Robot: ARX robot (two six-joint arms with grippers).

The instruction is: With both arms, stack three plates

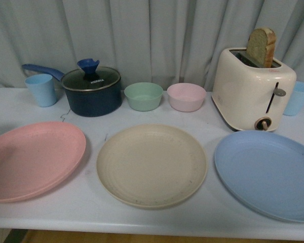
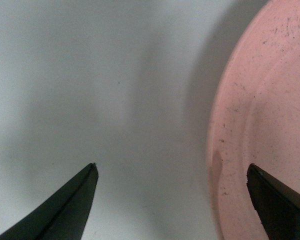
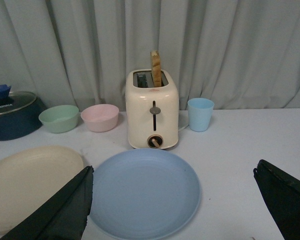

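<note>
Three in row: pink plate [image 1: 33, 159] left, cream plate [image 1: 151, 164] middle, blue plate [image 1: 268, 172] right. Left gripper [image 2: 172, 166] open, pink plate edge between jaws. Right gripper [image 3: 173, 171] open, blue plate just ahead.

You see two matte black fingers [image 2: 72, 205] on the left gripper [image 2: 171, 169], tapering to points. The right gripper [image 3: 172, 172] has broader, wedge-shaped ones.
</note>
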